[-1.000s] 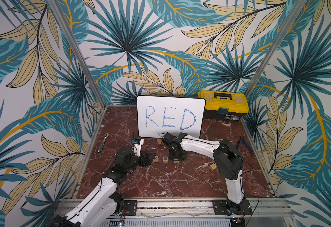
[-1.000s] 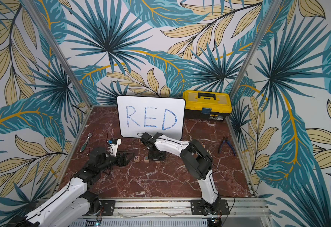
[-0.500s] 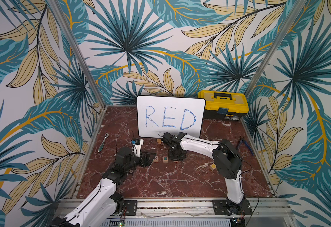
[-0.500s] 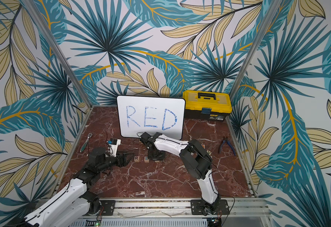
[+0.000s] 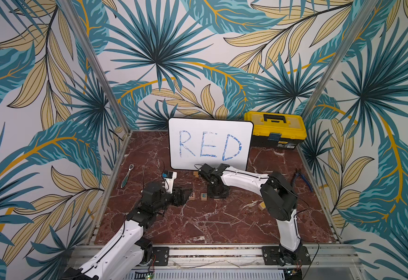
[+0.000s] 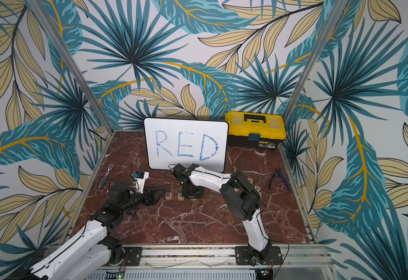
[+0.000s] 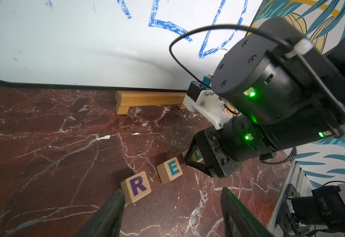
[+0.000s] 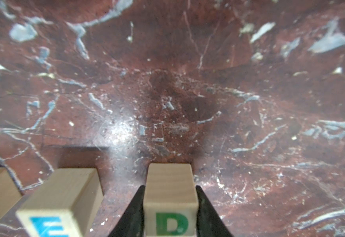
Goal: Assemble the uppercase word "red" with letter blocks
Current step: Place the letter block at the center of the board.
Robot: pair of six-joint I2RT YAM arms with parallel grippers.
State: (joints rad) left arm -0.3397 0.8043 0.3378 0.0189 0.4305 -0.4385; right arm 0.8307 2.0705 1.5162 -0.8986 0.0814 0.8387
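Plainly, the D block (image 8: 170,197) stands on the table (image 5: 198,223) at the right end of the row. The right gripper (image 8: 170,187) is opening around it, one black finger on either side. A strip of bare marble shows between D and the E block (image 7: 169,170), and another between E and the R block (image 7: 135,189); no two blocks touch. R and E sit slightly askew to each other.

The left gripper (image 7: 172,190) hovers well above the table near R, fingers wide apart with nothing between them. One fingertip (image 7: 118,197) overlaps R's corner in the left wrist view; they do not touch.

The whiteboard (image 5: 210,145) stands behind the row, leaving only a narrow lane. In front, toward the rail (image 5: 210,252), the marble lies open in both top views. The toolbox (image 5: 274,128), pliers (image 5: 302,180) and ratchet (image 5: 127,178) lie near the table's edges, well apart from the row.
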